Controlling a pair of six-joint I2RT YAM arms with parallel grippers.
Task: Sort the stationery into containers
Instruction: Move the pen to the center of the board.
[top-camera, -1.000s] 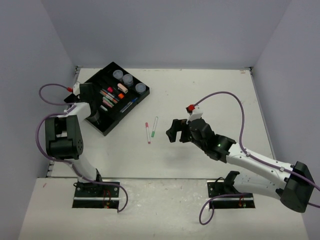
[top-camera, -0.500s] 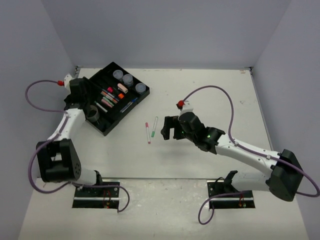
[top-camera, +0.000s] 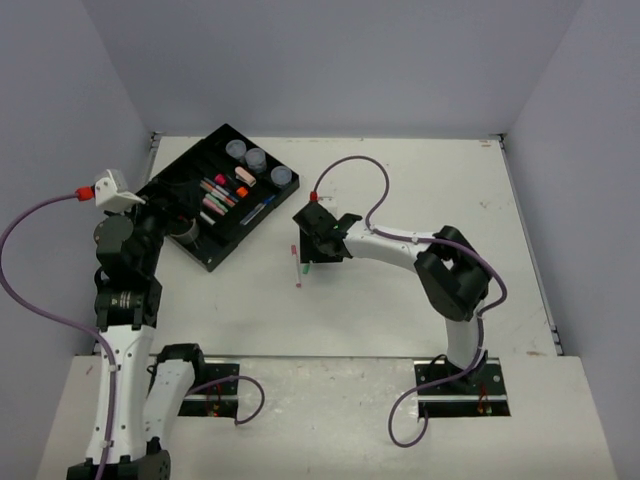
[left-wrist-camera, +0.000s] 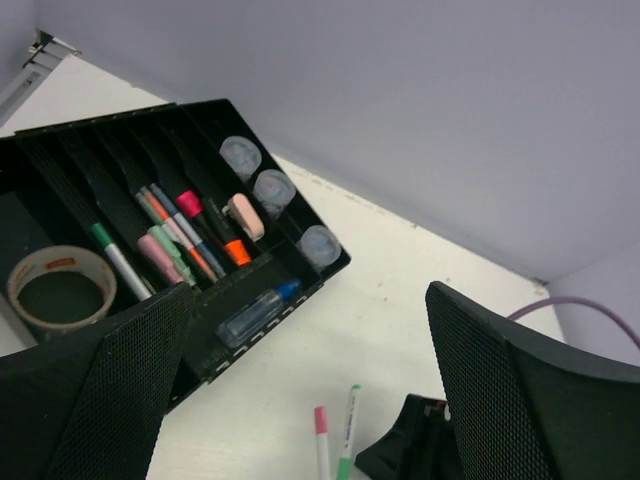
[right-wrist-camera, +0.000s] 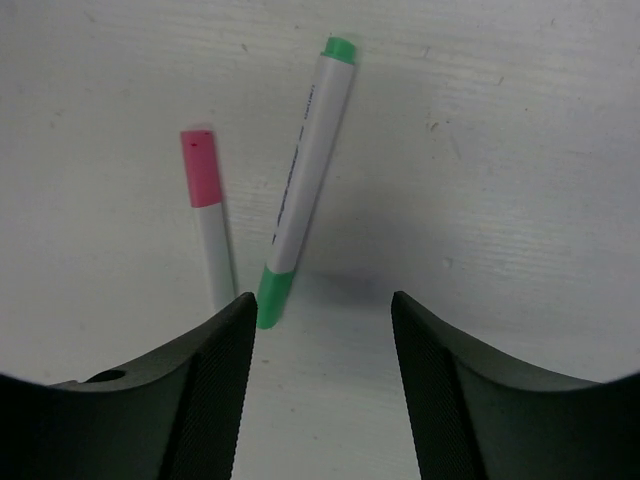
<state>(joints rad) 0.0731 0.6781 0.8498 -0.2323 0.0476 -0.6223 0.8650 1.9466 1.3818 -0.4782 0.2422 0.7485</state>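
Note:
The black tray (top-camera: 240, 245) stands at the back left, holding several pens and markers, three round jars (left-wrist-camera: 273, 188) and a tape ring (left-wrist-camera: 60, 290) in its end compartment. My left gripper (left-wrist-camera: 308, 295) is open and empty, raised over the tray's near left end (top-camera: 165, 212). A pink-capped pen (right-wrist-camera: 208, 210) and a green-capped pen (right-wrist-camera: 305, 190) lie side by side on the table (top-camera: 296, 268). My right gripper (right-wrist-camera: 322, 300) hovers low just beside them, open with the green pen's lower end between its fingers. The green pen's lower cap is next to the left fingertip (right-wrist-camera: 240, 310).
A clear tube with a blue cap (left-wrist-camera: 255, 310) lies in the tray's nearest slot. Grey walls close the table on three sides. The right arm (top-camera: 400, 245) stretches across the middle of the table, its cable looping above it.
My left gripper has opened and risen above the tray, where the tape ring now lies. My right arm has swung left to the two pens, and its jaws have narrowed.

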